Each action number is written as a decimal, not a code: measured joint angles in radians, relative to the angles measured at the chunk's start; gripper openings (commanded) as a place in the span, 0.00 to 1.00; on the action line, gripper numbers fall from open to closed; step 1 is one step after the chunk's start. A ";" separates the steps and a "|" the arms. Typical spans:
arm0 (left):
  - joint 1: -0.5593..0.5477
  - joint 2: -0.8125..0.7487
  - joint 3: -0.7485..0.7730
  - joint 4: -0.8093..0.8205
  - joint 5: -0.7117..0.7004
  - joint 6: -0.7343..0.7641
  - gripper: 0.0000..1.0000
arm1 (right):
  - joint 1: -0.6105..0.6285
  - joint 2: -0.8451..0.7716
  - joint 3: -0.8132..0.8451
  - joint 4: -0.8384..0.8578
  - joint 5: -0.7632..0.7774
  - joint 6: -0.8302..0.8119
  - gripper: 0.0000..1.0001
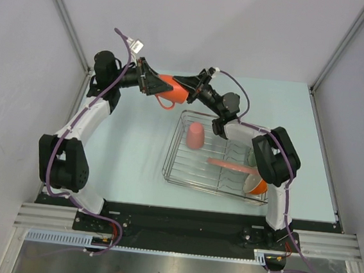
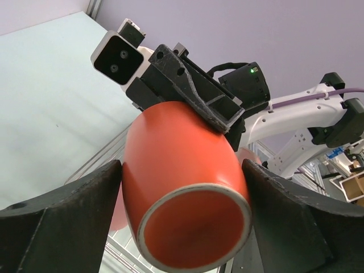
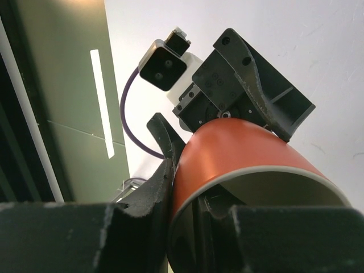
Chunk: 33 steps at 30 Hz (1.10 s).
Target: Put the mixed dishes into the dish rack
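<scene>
The orange handled mug (image 1: 173,90) hangs in the air behind the dish rack (image 1: 177,175), held by my right gripper, with its handle pointing down. My left gripper (image 1: 156,84) is closing on the base end, and its fingers (image 2: 108,187) are at the mug's sides (image 2: 182,170). My right gripper (image 1: 191,92) is shut on the rim, with one finger (image 3: 162,182) outside the mug's wall (image 3: 244,151) and the other inside. In the rack are the pink tumbler (image 1: 195,136), upside down, the pink plate (image 1: 231,165), on edge, and the orange bowl (image 1: 258,186).
The right arm's elbow (image 1: 274,155) hangs over the rack's right end and hides part of it. Grey walls and metal frame posts (image 1: 64,15) close in the pale table (image 1: 129,144) on three sides.
</scene>
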 measured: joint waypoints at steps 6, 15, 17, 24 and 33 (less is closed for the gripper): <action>0.000 0.000 0.000 -0.002 -0.011 0.014 0.55 | 0.002 0.012 0.012 0.002 0.010 0.000 0.00; 0.000 0.002 0.009 -0.055 -0.016 0.051 0.00 | 0.001 0.021 0.015 0.001 0.005 0.001 0.07; 0.000 0.002 0.020 -0.098 -0.017 0.076 0.00 | -0.001 0.025 0.016 0.001 -0.003 0.004 0.14; -0.004 0.002 0.092 -0.309 -0.017 0.198 0.00 | -0.031 0.026 0.029 0.002 -0.062 0.016 1.00; 0.037 -0.007 0.127 -0.504 -0.026 0.294 0.00 | -0.133 0.024 0.025 0.025 -0.182 0.015 1.00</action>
